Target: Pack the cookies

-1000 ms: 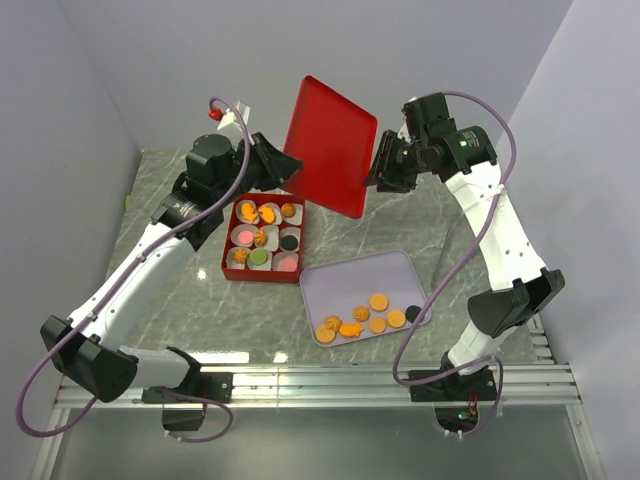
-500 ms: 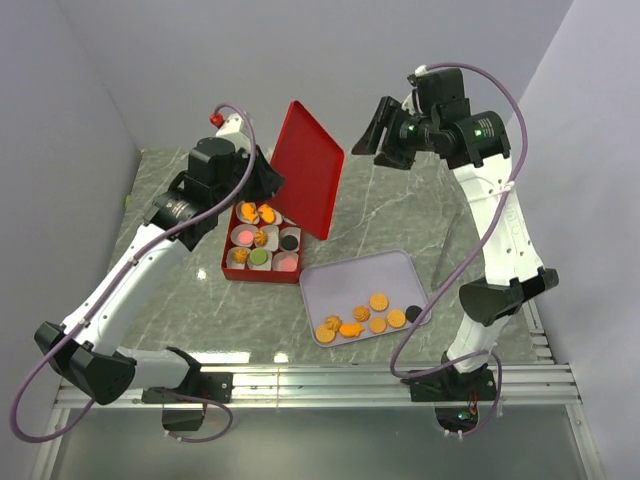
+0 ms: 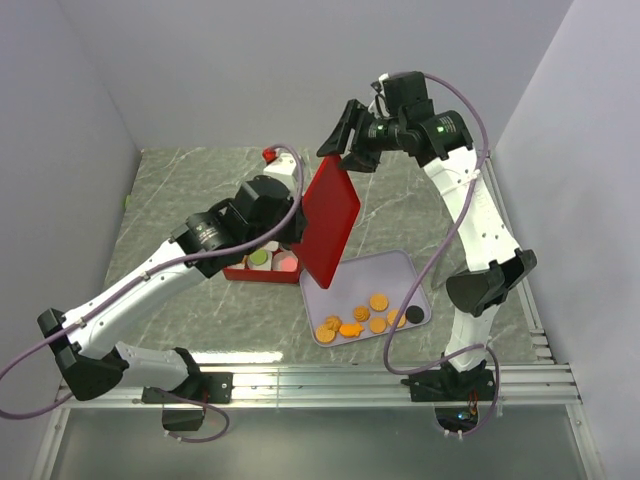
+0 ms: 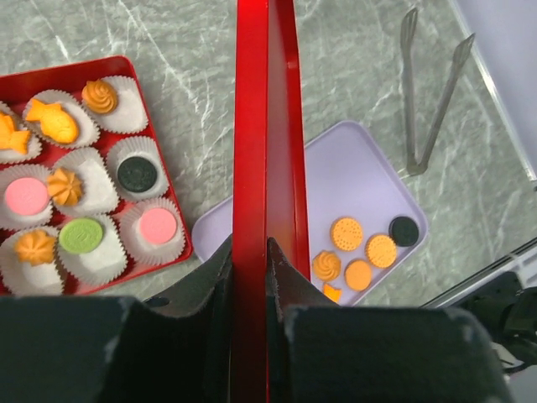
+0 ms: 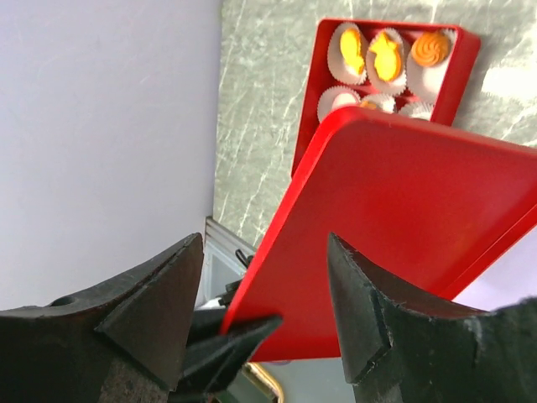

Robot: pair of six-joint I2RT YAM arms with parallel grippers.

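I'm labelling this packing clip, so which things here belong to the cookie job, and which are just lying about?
Belongs to the job: loose cookies on the lavender tray; boxed cookies in paper cups; red box; red lid, gripped by the left hand.
Just lying about: metal tongs on the table, untouched.

Above the grey marble table (image 4: 185, 34), a red lid (image 3: 330, 222) is held up on edge between a red box (image 4: 59, 81) lined with white paper cups (image 4: 109, 260) and a lavender tray (image 4: 352, 176), with what look like metal tongs (image 4: 409, 92) beyond.

Top camera looks down from behind; both close wrist cameras share the lid (image 4: 260, 126).
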